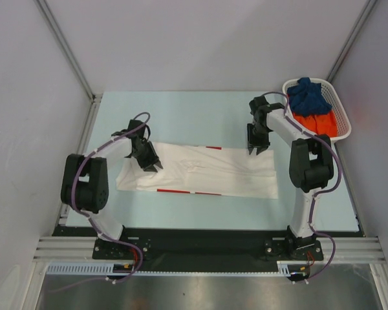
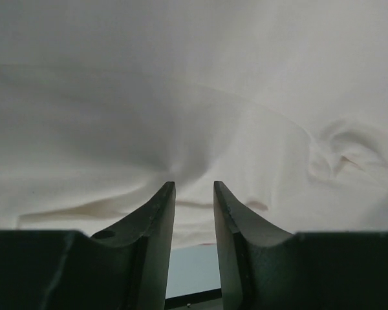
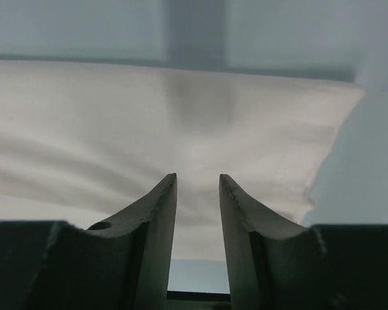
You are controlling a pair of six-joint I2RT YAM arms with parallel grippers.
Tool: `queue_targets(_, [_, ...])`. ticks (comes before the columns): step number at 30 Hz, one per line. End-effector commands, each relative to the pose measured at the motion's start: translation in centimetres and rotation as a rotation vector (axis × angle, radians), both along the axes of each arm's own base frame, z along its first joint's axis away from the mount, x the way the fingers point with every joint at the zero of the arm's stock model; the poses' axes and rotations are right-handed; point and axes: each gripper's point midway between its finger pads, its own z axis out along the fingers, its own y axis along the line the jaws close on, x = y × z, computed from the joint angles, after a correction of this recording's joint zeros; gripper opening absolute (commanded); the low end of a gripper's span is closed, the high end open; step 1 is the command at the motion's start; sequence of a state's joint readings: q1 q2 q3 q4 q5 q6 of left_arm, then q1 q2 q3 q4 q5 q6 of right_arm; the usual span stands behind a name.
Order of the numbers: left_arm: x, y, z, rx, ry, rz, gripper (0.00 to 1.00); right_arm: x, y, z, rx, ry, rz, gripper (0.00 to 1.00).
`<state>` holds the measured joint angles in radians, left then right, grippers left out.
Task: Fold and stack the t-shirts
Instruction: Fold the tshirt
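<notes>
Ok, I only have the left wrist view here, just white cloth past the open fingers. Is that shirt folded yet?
Observer: From above, the white cloth t-shirt lies as a long folded strip on the pale blue table.
Operator: Where is the other arm?
Observer: The right fingers hang open over the strip's far edge, near its right end.
Operator: Any shirts left to do?
Observer: A dark blue shirt and an orange shirt sit in the white plastic lattice basket at the table's far right corner.
</notes>
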<state>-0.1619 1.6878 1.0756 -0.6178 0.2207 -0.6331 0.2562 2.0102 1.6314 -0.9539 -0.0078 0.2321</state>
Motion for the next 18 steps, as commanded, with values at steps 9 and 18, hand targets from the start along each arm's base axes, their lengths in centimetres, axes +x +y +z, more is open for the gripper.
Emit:
queue_targets(9, [5.5, 3.8, -4.6, 0.279, 0.077, 0.024, 0.31, -3.6, -3.8, -5.0, -0.166, 0.074, -0.058, 0.38])
queue_targets(18, [11.8, 3.8, -5.1, 0.289, -0.003, -0.178, 0.37, -8.8, -1.0, -7.2, -0.13, 0.163, -0.018, 0.38])
